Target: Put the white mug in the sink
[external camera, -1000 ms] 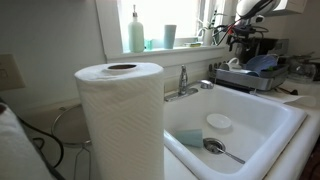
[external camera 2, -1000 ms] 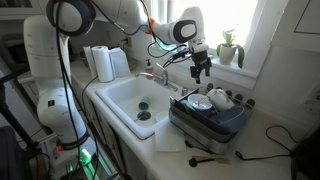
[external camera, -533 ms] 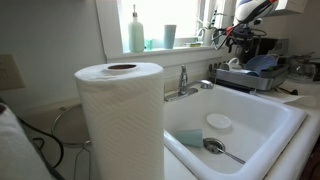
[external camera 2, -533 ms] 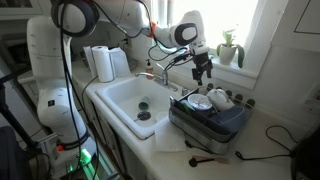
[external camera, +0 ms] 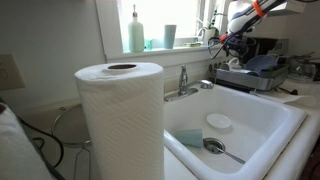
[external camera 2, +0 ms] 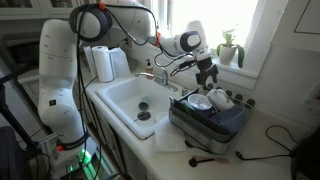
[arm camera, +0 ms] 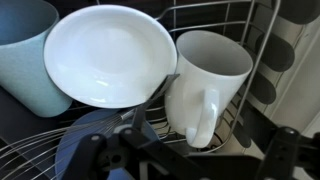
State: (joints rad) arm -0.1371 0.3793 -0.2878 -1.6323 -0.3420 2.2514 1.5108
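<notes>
The white mug (arm camera: 205, 85) lies tilted in the wire dish rack (arm camera: 245, 25), handle toward me, beside a white bowl (arm camera: 110, 55) and a blue-grey cup (arm camera: 22, 50). It also shows in an exterior view (external camera 2: 219, 98). My gripper (arm camera: 185, 160) is open and empty, its dark fingers spread on either side of the mug's handle, just above it. In both exterior views the gripper (external camera 2: 207, 78) (external camera: 222, 45) hangs over the rack. The sink (external camera 2: 120, 92) (external camera: 262, 112) is a deep white basin beside the rack, with a chrome faucet (external camera: 183, 80).
A paper towel roll (external camera: 122, 120) stands close to the camera. The sink holds a flat white dish (external camera: 218, 122), a spoon (external camera: 215, 147) and a pale blue item (external camera: 188, 137). A soap bottle (external camera: 136, 30) and a green tumbler (external camera: 169, 36) stand on the windowsill.
The arm has shifted and the gripper has come down a little toward the dish rack. The mug has not moved.
</notes>
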